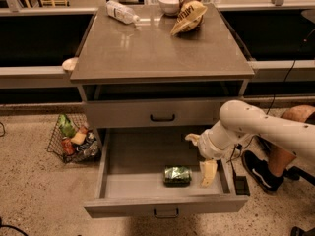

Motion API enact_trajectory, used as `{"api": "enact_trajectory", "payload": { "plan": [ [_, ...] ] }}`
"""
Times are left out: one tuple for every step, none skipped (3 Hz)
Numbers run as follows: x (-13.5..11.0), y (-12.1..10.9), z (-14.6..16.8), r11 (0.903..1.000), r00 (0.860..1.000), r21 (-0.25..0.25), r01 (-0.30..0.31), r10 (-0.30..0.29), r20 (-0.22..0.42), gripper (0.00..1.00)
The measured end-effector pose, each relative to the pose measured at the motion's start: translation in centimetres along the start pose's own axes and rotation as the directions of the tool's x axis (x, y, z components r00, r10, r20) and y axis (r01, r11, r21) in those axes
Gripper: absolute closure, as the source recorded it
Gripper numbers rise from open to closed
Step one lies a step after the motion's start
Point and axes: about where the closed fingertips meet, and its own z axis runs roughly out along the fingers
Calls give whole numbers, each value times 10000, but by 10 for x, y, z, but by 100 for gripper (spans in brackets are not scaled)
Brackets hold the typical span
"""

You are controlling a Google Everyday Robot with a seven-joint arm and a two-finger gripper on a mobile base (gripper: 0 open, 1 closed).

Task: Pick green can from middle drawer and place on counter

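- Pincer (pixel 197 160), pale and two-fingered, hangs at the end of the white robot arm (pixel 266 129) over the right part of the wide grey middle drawer (pixel 138 156), which is pulled out.
- Its fingers stand wide apart: one points left toward the drawer's back, the other points down near the drawer's right wall. They hold nothing.
- The small shiny green metal can (pixel 177 175) lies on its side on the drawer floor, near the front and right of centre.
- The can is just left of the lower finger, and a narrow gap shows between them.
- Pale markings on the can cannot be read.
- On the grey-brown glossy tabletop (pixel 157 48), at its far edge, are a clear plastic bottle (pixel 122 12), a white bowl (pixel 169 3) and a yellow snack bag (pixel 189 16). The dark print on the bag is illegible.
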Motion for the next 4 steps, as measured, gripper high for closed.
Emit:
{"api": "enact_trajectory", "payload": {
  "plan": [
    [17,-8,40,9996,9998,-229,161,-164,-131,0],
    [29,-23,71,9997,9998,-216,145,-149,-144,0],
    [40,-37,93,9999,9999,-113,70,-71,-90,0],
    [50,-47,111,10000,10000,28,-43,43,52,0]
  ]
}}
